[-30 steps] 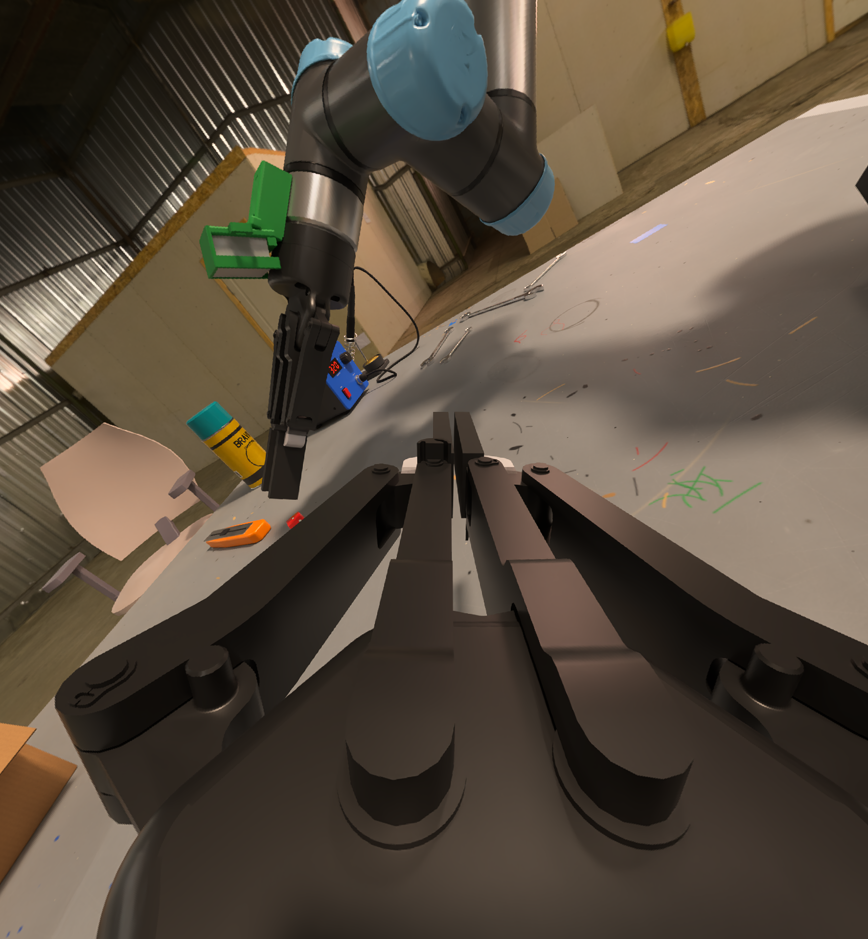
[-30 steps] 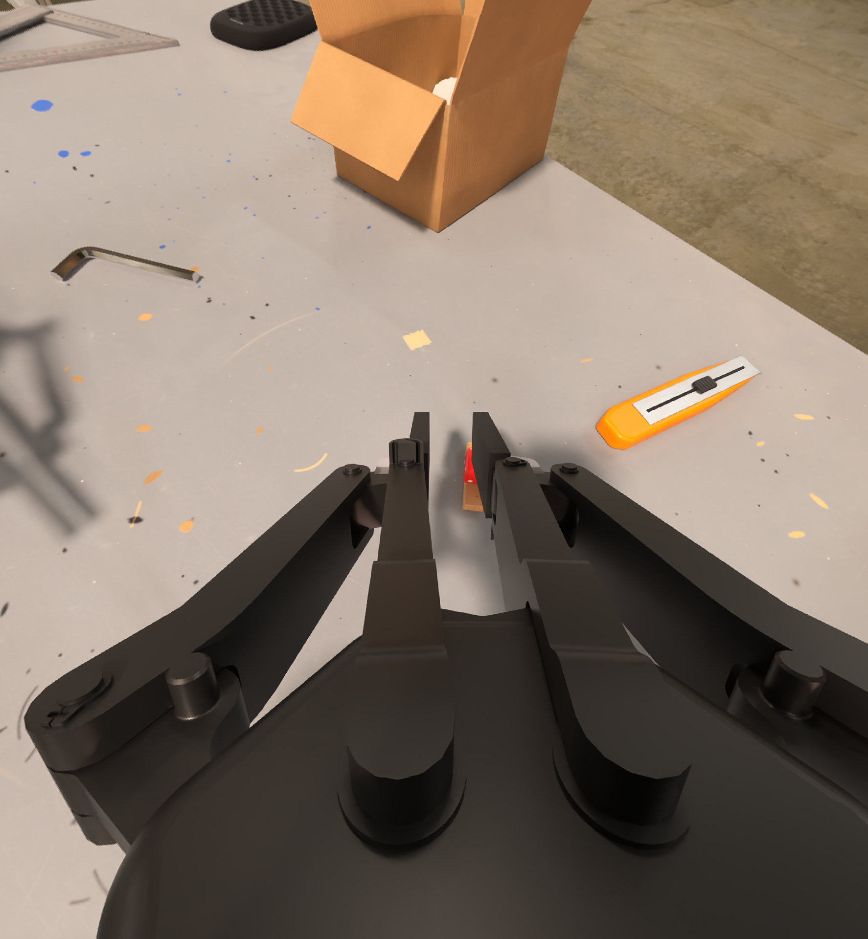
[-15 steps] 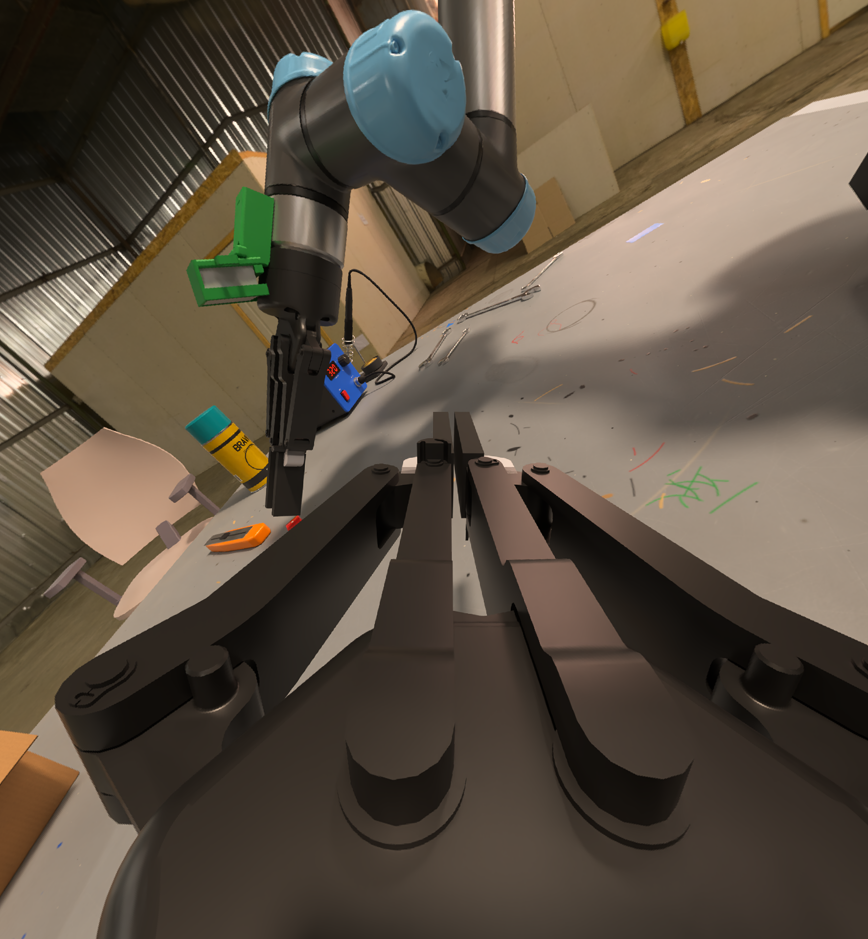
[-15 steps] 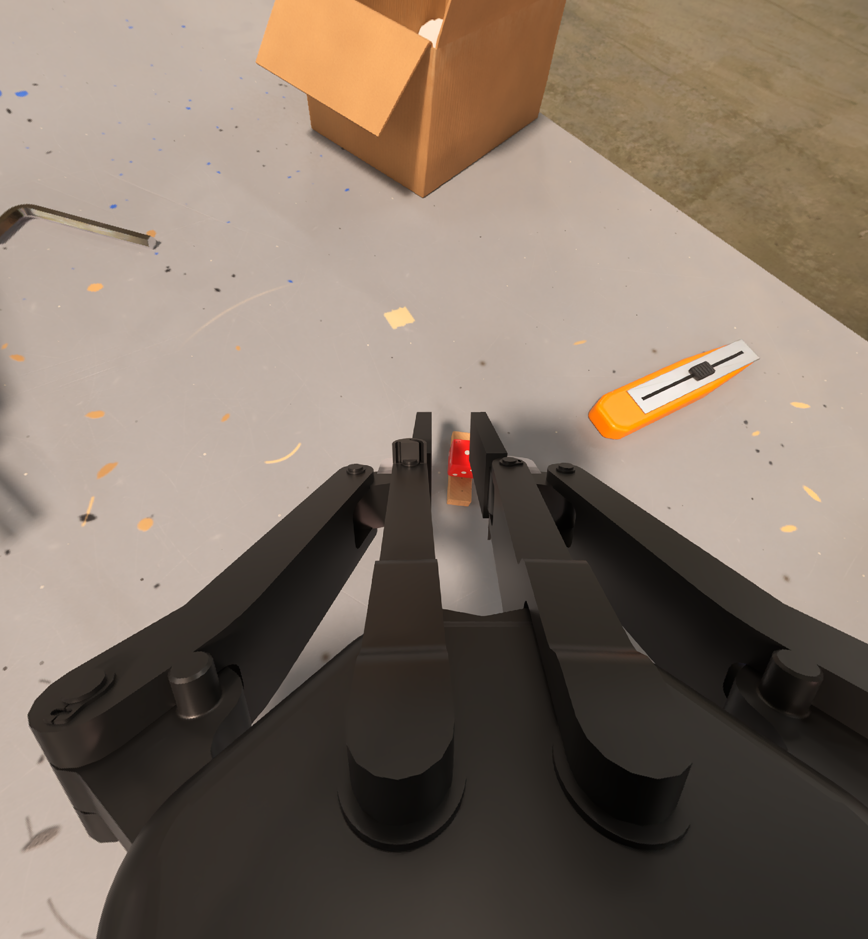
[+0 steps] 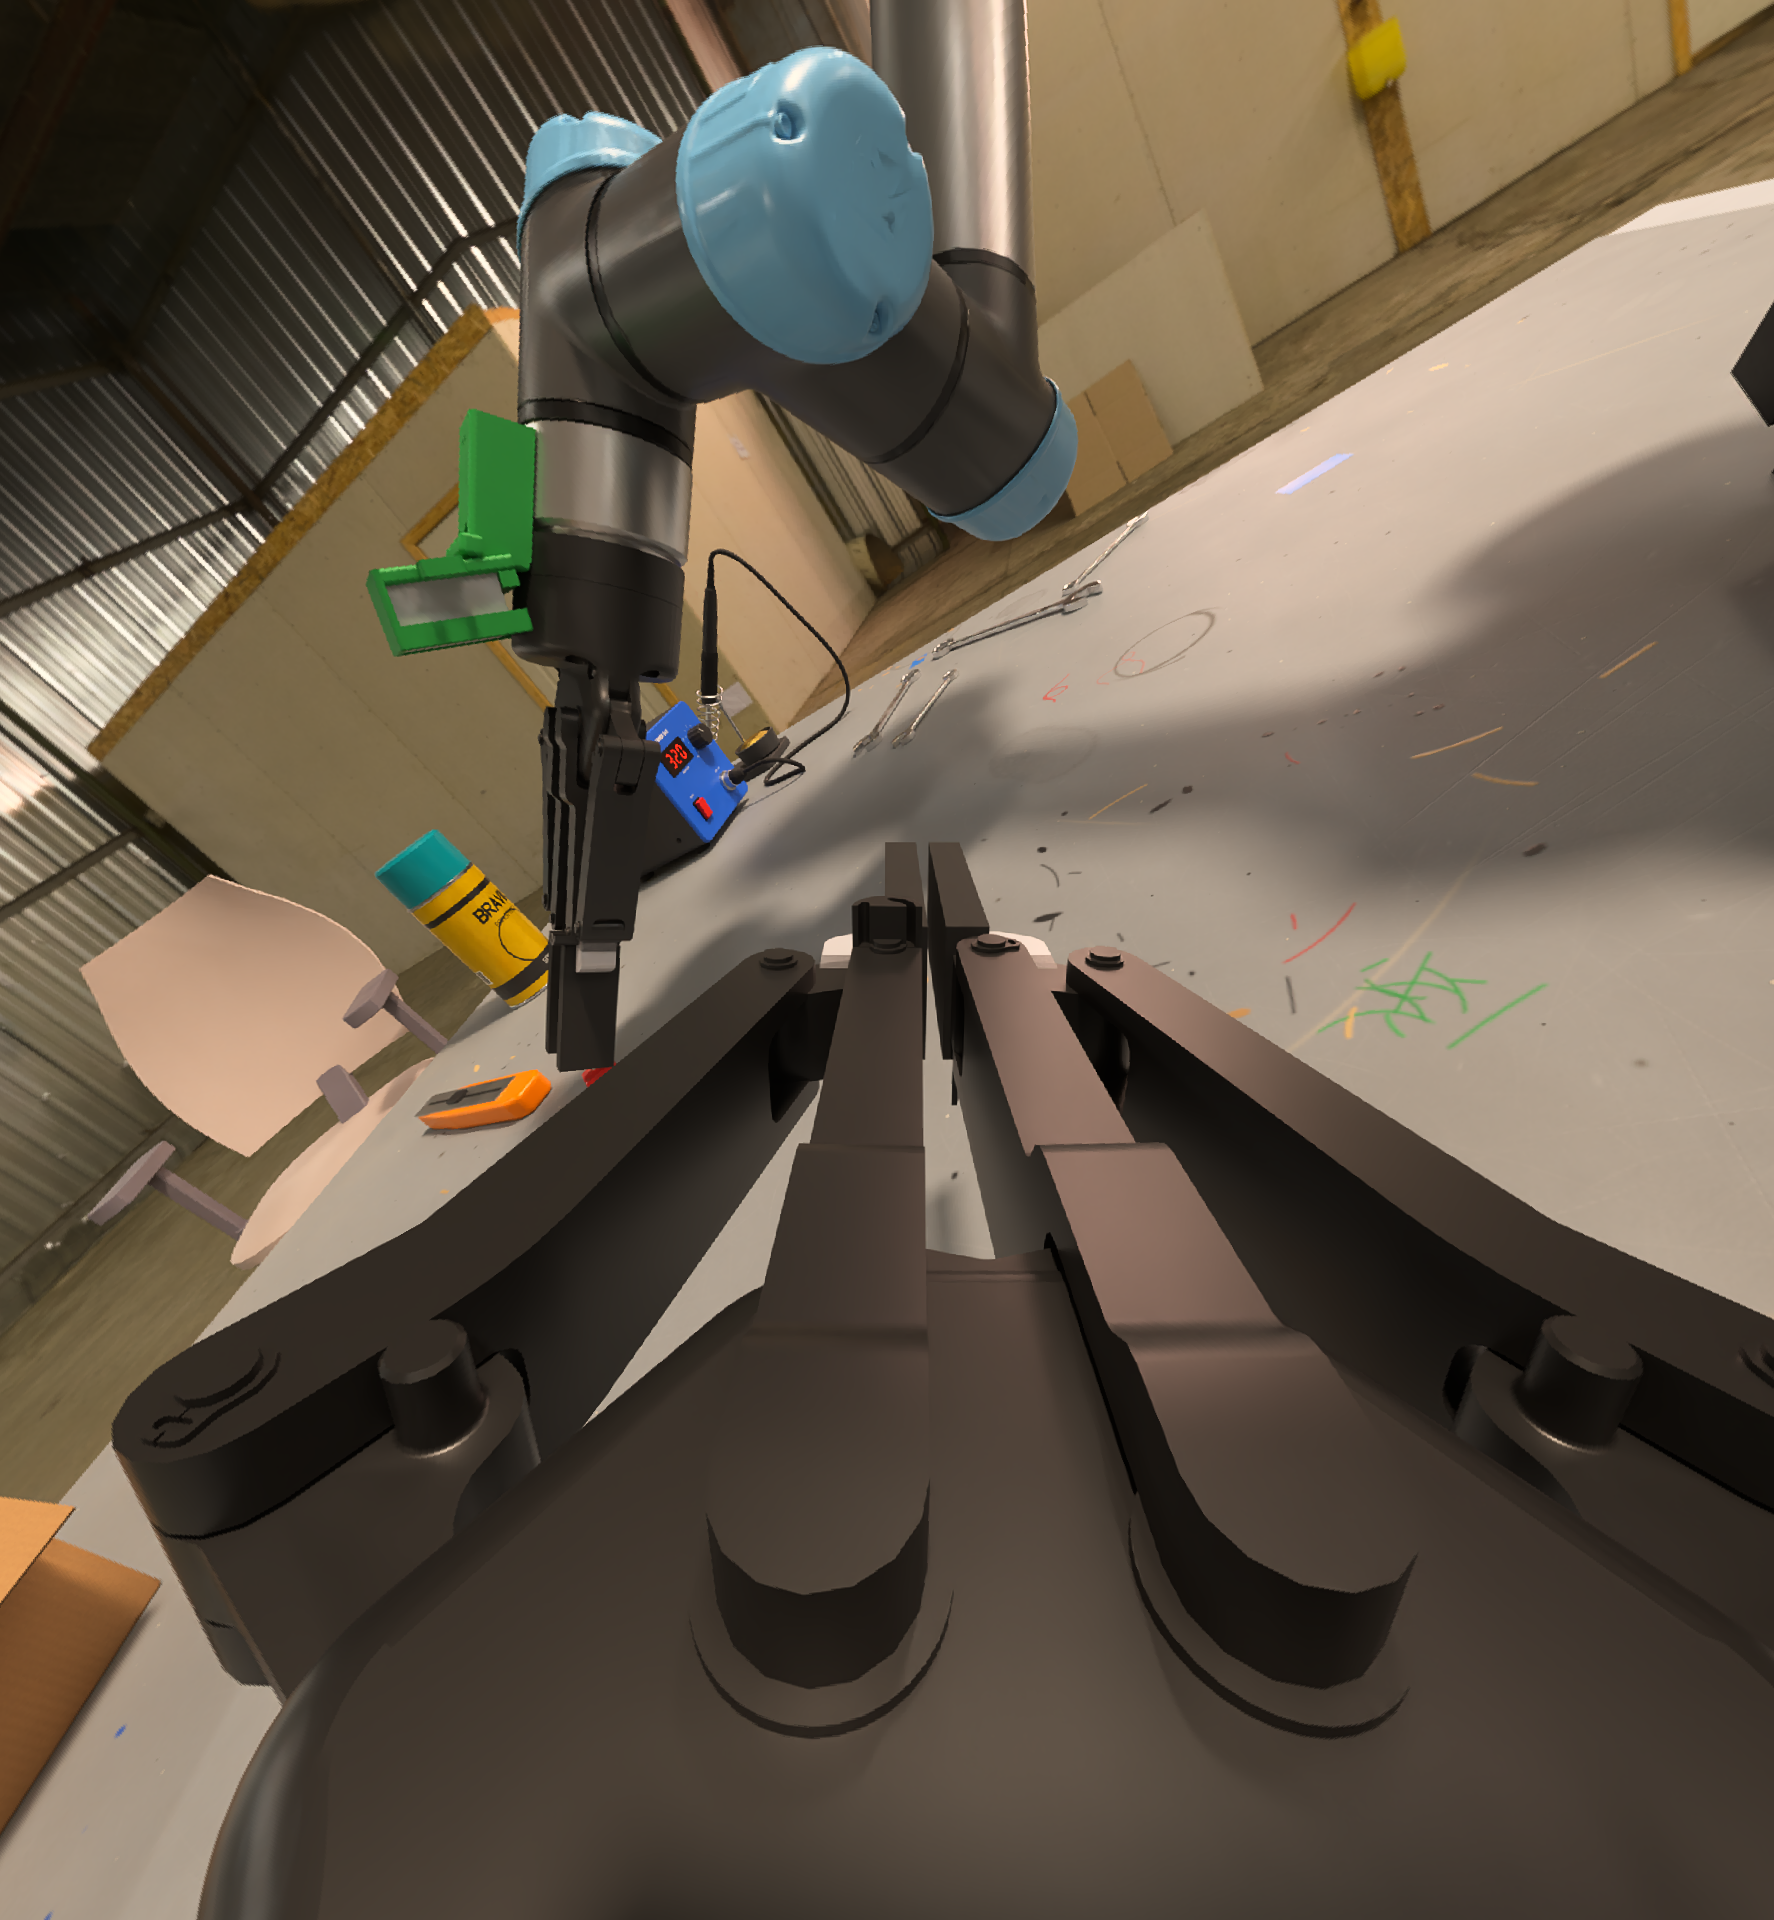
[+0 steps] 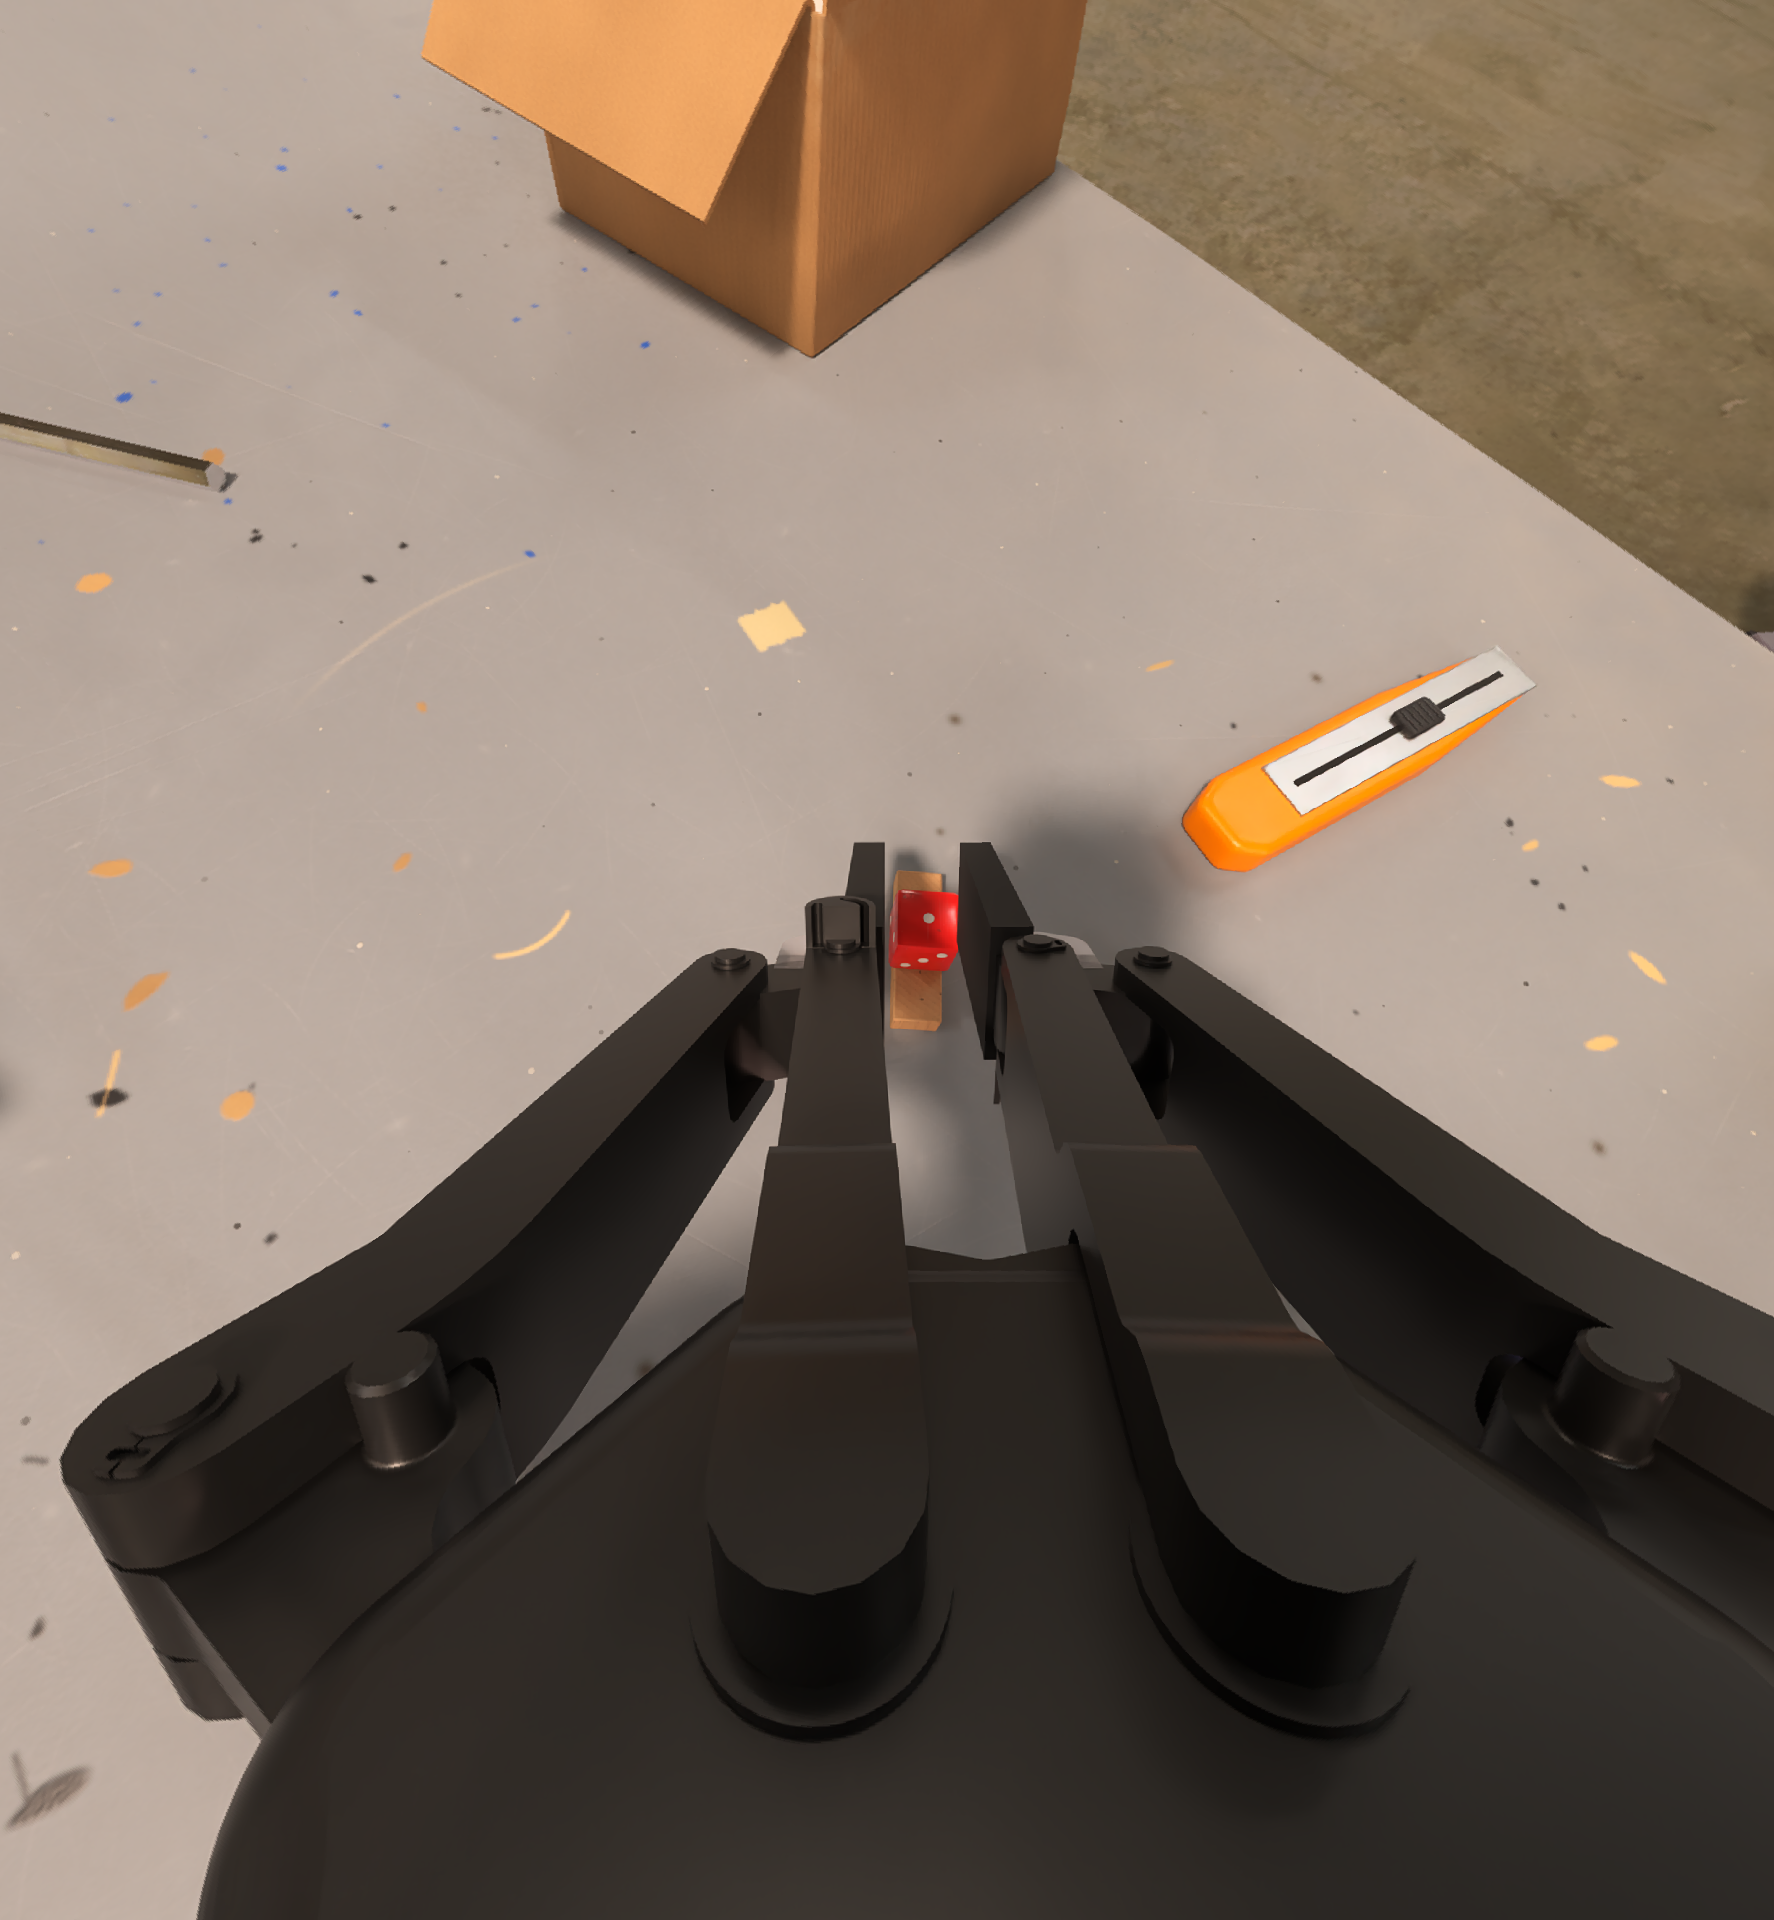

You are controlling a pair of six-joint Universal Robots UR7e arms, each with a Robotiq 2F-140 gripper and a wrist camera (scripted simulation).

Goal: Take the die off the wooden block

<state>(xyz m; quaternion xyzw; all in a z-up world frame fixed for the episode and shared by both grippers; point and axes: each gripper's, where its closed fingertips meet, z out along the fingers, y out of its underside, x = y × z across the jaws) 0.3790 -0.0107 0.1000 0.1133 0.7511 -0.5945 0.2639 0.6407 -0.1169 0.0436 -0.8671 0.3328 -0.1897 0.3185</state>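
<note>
A small red die (image 6: 922, 928) sits on a thin wooden block (image 6: 914, 1003) lying flat on the grey table. My right gripper (image 6: 922, 864) points down over it, narrowly open, with one finger on each side of the die; I cannot tell if the pads touch it. In the left wrist view the right gripper (image 5: 579, 1049) hangs upright over a red sliver of the die (image 5: 597, 1075). My left gripper (image 5: 927, 868) is shut and empty, hovering above the table far from the die.
An orange utility knife (image 6: 1361, 758) lies right of the die, near the table's edge. A cardboard box (image 6: 810, 156) stands ahead, a hex key (image 6: 83, 447) to the left. A spray can (image 5: 467, 914), blue soldering station (image 5: 691, 769) and wrenches (image 5: 1008, 623) lie beyond.
My right gripper has come down and shifted so that the die, first half hidden behind the right finger, now sits between the fingertips. The finger gap has narrowed slightly. The left gripper has not moved.
</note>
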